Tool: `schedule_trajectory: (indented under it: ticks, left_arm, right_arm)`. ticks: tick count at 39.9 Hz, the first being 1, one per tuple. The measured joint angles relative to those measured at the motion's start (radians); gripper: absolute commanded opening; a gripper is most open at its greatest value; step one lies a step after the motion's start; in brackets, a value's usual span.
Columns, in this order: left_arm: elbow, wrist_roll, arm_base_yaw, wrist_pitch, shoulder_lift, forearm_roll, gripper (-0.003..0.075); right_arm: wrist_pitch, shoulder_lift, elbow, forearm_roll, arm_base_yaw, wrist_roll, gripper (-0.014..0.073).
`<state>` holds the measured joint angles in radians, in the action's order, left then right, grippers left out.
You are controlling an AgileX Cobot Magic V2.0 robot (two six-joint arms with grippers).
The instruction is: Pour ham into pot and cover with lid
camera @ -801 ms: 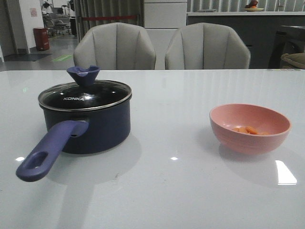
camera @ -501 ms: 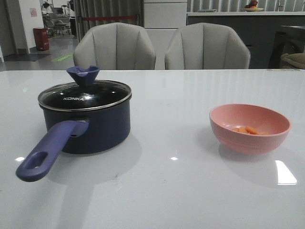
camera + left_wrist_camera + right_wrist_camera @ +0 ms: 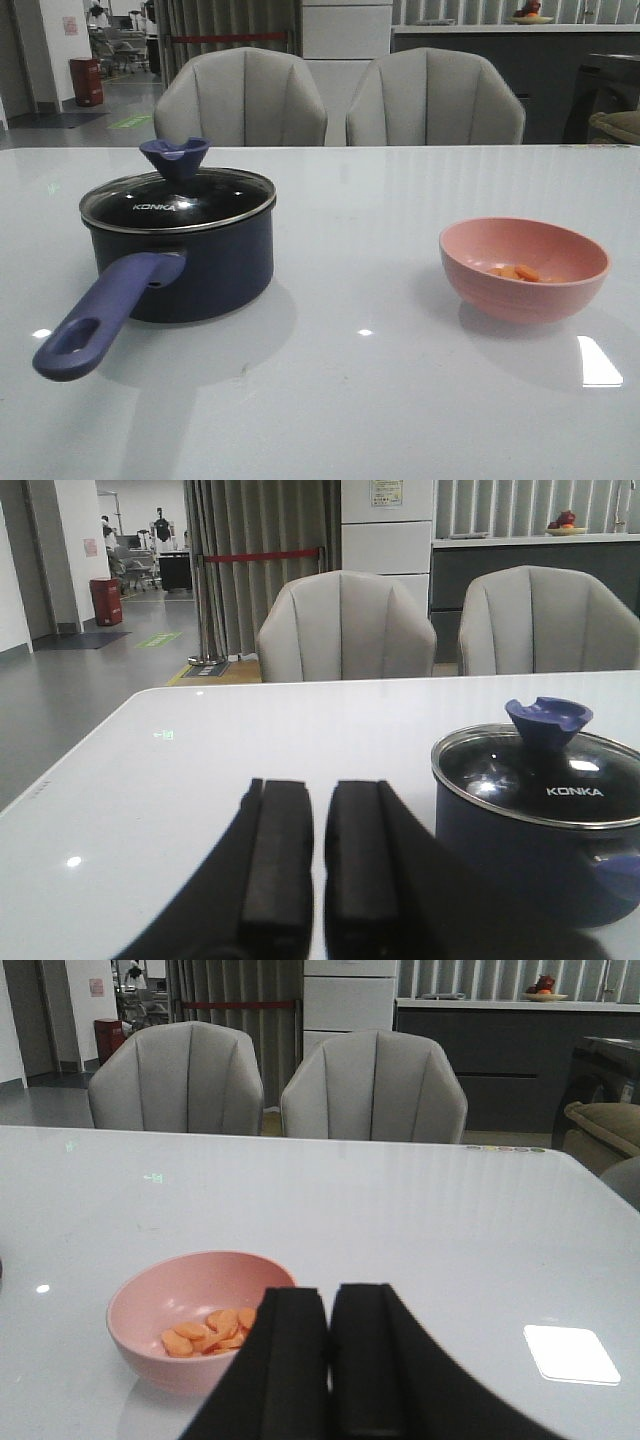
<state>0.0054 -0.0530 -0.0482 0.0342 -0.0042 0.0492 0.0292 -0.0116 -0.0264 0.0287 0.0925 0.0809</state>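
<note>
The dark navy pot (image 3: 215, 270) stands at the table's left with its purple-blue handle (image 3: 100, 320) pointing toward the front. The glass lid (image 3: 200, 200) with "KONKA" lettering sits on the pot. The ham (image 3: 522, 272) is several small orange pieces lying in a pink bowl (image 3: 500, 290) at the right. In the left wrist view my left gripper (image 3: 320, 790) is shut and empty, apart from the pot (image 3: 520, 865) and lid (image 3: 560, 785) beside it. In the right wrist view my right gripper (image 3: 330, 1295) is shut and empty, close beside the bowl (image 3: 140, 1335) and ham (image 3: 210, 1332). Neither gripper shows in the front view.
Two grey chairs (image 3: 240, 100) (image 3: 435, 100) stand behind the table's far edge. The white glossy table (image 3: 360, 400) reflects light patches.
</note>
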Motion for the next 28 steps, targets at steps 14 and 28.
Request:
schedule_trajectory:
  ticks: [14,28]
  left_arm:
    - [0.0,0.0,0.0,-0.214,0.0,0.0,0.0132]
    - [-0.241,0.0,0.0,0.031,0.014,0.0,0.0132]
  right_arm:
    - [0.0,0.0,0.0,0.0,0.0,0.0,0.0158]
    - [0.0,0.0,0.0,0.0,0.0,0.0,0.0158]
